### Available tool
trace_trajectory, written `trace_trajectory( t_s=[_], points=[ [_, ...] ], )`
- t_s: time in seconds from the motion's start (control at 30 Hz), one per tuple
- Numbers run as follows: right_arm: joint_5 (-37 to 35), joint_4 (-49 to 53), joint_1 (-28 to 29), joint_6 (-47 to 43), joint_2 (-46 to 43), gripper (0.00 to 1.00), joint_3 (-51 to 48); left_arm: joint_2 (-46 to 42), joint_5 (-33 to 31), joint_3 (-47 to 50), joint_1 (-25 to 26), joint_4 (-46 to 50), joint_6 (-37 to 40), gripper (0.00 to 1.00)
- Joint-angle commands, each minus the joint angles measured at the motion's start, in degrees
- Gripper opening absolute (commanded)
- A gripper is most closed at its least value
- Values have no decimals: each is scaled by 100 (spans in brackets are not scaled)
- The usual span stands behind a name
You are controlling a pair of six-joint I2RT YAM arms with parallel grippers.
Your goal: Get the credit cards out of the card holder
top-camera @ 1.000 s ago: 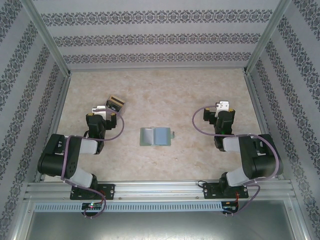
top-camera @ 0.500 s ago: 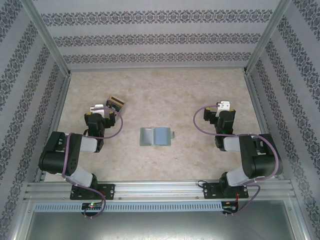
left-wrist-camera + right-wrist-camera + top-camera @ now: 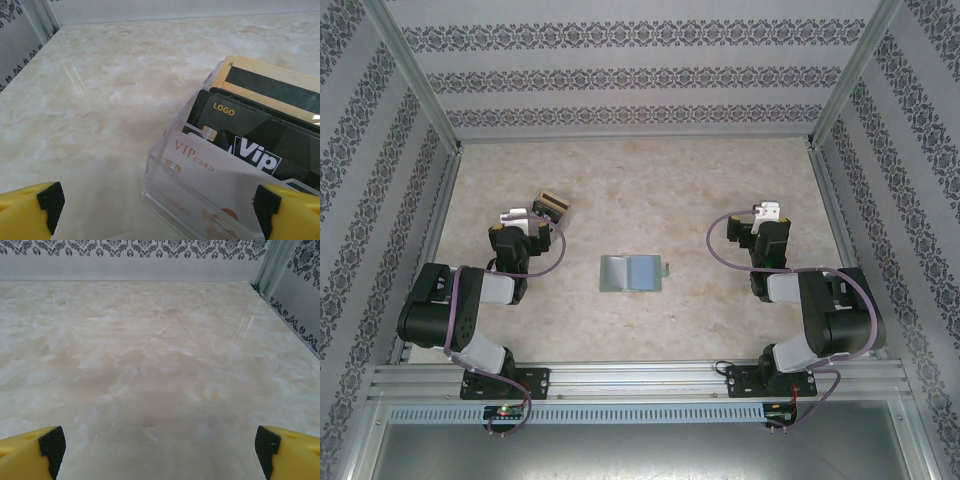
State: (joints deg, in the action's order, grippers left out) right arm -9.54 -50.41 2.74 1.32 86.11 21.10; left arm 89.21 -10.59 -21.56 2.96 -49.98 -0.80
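Observation:
The card holder, a grey-green bifold wallet with pale grey-blue panels, lies open and flat at the table's centre. A small pale tab pokes out at its right edge. I cannot make out the credit cards inside it. My left gripper sits far to the wallet's left and is open, with the near corner of a clear box between its spread yellow fingers and nothing gripped. My right gripper is far to the wallet's right, open over bare table.
A small clear plastic box stands just ahead of the left gripper. Several printed cards stand in it: a white VIP one, black ones and a tan one. Patterned walls and metal rails enclose the marble table.
The left arm shifted slightly left and forward a second ago, then held still. The right arm, wallet and box have not moved.

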Motion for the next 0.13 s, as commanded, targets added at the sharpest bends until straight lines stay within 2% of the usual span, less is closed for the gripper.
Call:
trace_trajectory(
  t_s=[0.0, 0.07, 0.1],
  points=[
    [108, -135, -38, 87, 27, 98, 52, 31, 81, -107, -118, 24, -140, 99],
    [145, -180, -37, 76, 7, 98, 28, 27, 90, -104, -112, 24, -139, 99],
    [398, -298, -37, -25, -9, 98, -46, 28, 83, -104, -112, 23, -140, 99]
  ],
)
